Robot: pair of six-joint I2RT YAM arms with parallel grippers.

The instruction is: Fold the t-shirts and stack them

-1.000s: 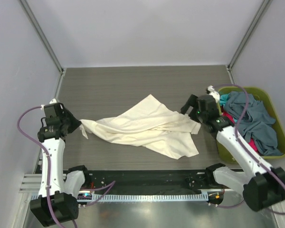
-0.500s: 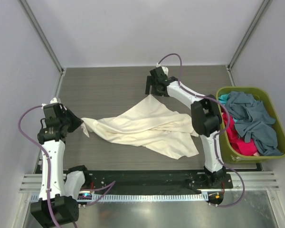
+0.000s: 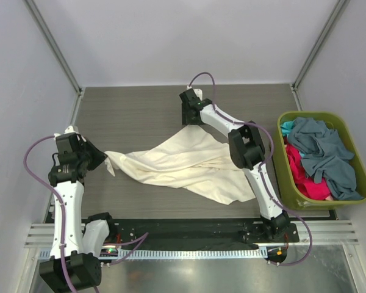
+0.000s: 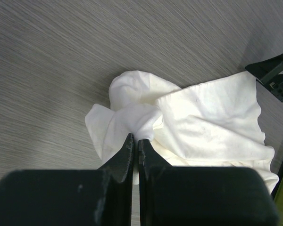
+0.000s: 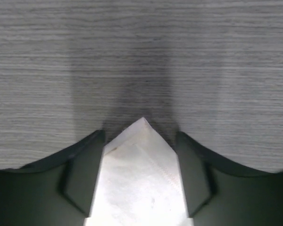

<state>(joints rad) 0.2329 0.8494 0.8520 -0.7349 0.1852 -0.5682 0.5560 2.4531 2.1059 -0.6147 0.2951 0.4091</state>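
Cream t-shirt (image 3: 189,165) lies rumpled mid-counter (image 3: 128,110). Its long axis runs approx 9 o'clock to 4 o'clock in the top view, w/ one pointed corner sticking out toward 12.

L claw (image 3: 101,160) sits at the 9 o'clock end. Its jaws are pinched narrow on a bunched bit of hem, which shows plainly in the L wrist view.

R claw (image 5: 140,136) is over the 12 o'clock corner, arm stretched far across. Its jaws are wide apart. The corner tip pokes up between the two fingers (image 5: 85,165), centred and pointing away from the wrist. Can't tell whether the cloth touches either finger.

Key relation: the corner is already inside the R claw's gap, so closing probably needs no sideways shift, maybe just a small drop. The R arm is the nearer one to that corner; the L claw is well apart at the other end.

The other tees, grey-blue (image 3: 320,146), red-pink (image 3: 305,180) and teal (image 3: 287,127), are heaped in the olive basket (image 3: 311,113) at 3 o'clock. No fold made yet, by my read.
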